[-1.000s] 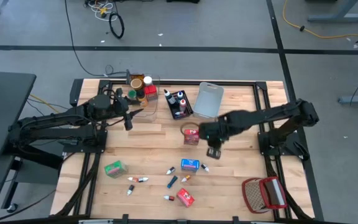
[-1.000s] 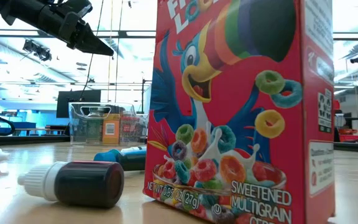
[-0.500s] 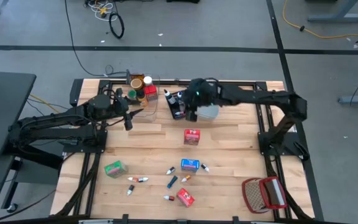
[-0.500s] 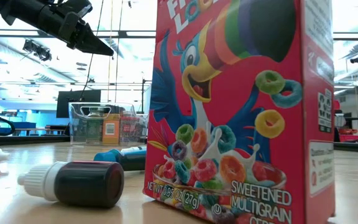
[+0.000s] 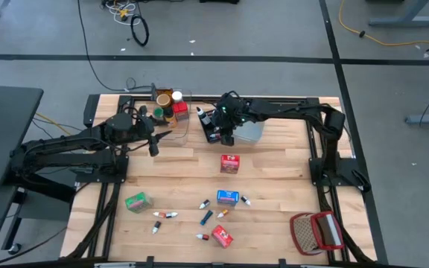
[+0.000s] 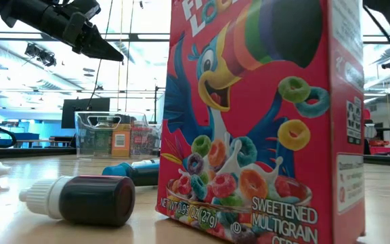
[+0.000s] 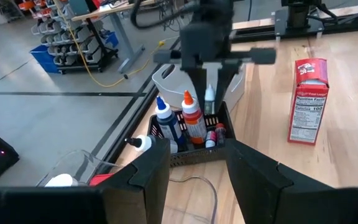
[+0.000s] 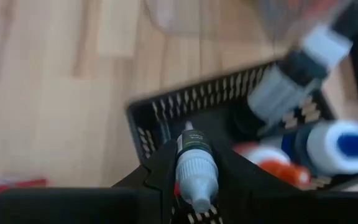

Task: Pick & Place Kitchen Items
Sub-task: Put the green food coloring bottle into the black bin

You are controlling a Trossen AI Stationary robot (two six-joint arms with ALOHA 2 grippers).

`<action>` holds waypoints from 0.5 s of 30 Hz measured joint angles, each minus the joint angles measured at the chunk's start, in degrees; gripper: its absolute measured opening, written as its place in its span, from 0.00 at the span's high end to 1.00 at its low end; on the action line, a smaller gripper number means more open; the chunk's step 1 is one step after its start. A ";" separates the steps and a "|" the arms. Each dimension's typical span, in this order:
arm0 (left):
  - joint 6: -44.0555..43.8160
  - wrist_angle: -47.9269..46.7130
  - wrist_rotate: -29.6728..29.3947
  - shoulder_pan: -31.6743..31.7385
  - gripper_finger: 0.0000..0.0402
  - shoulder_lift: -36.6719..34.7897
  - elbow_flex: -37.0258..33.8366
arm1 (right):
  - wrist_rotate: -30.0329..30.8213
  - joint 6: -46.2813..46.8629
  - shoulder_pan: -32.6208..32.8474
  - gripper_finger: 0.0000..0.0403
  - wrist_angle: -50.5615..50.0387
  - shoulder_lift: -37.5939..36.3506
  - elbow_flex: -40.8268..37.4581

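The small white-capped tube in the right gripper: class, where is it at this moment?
The tube sits between the right gripper's fingers, above the black bin at the table's far middle, between the clear bin and the grey-blue bin.

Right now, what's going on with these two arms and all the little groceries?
The robot is sorting small groceries into bins. The right gripper holds a tiny dropper tube over the black bin, which already has a few small bottles in it. The left gripper waits beside the clear bin. More boxes and tubes, like the red box, lie on the table.
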 joint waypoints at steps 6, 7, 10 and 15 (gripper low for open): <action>-0.38 0.06 0.00 0.02 0.60 0.00 0.00 | 0.02 -1.60 -0.17 0.76 -0.70 1.96 0.00; -0.63 0.05 0.01 0.00 0.60 0.01 0.00 | 0.00 -2.17 -0.13 0.76 -0.67 2.01 0.00; -2.90 0.09 -0.01 0.00 0.60 0.00 0.00 | 0.22 -2.66 -0.15 0.76 -0.75 2.01 0.00; -4.88 0.08 -0.01 0.02 0.60 0.00 0.00 | 3.09 -2.72 -0.20 0.73 -1.70 2.01 0.00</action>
